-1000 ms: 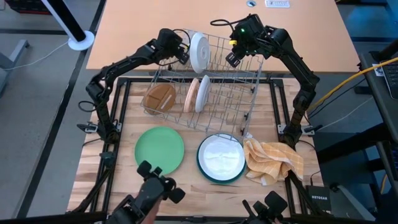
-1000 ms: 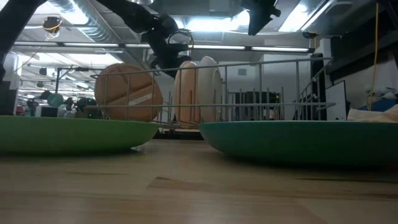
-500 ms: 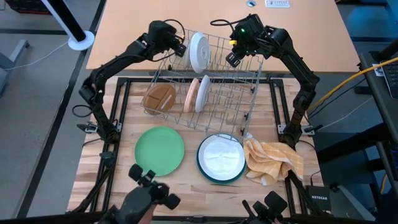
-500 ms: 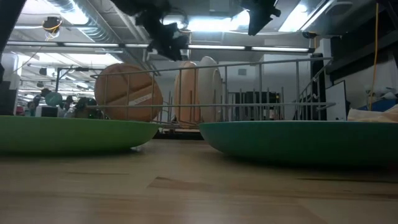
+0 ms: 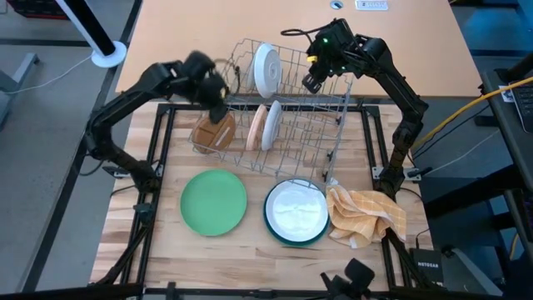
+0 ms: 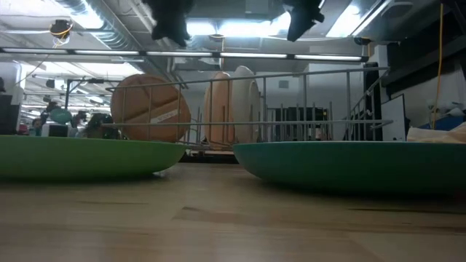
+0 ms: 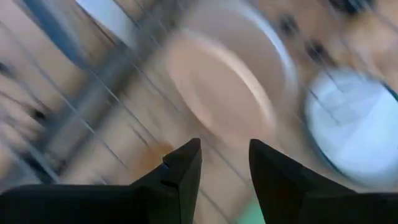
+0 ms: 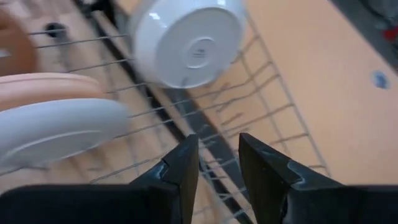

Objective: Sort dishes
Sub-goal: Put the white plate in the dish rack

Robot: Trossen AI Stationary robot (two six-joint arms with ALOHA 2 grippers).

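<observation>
A grey wire rack (image 5: 287, 117) holds a white plate (image 5: 266, 68) upright at its far end, and a brown plate (image 5: 214, 131), a tan plate (image 5: 256, 127) and a white plate (image 5: 272, 125) on edge in its near row. A green plate (image 5: 214, 202) lies flat in front. A white plate (image 5: 296, 208) lies in a teal plate (image 5: 271, 223). My left gripper (image 5: 212, 90) is open and empty above the rack's left end, over the brown plate. My right gripper (image 5: 312, 79) is open and empty above the rack's far right part.
A yellow checked cloth (image 5: 365, 215) lies crumpled at the near right, beside the teal plate. The rack spans the middle of the table. Bare wood shows along the near edge (image 5: 250, 258). A tan tabletop (image 5: 191, 25) lies beyond the rack.
My left gripper has drawn away from the upright white plate at the rack's far end, first a little up and left, then quickly toward the near edge, to above the brown plate. The white plate stays in the rack.
</observation>
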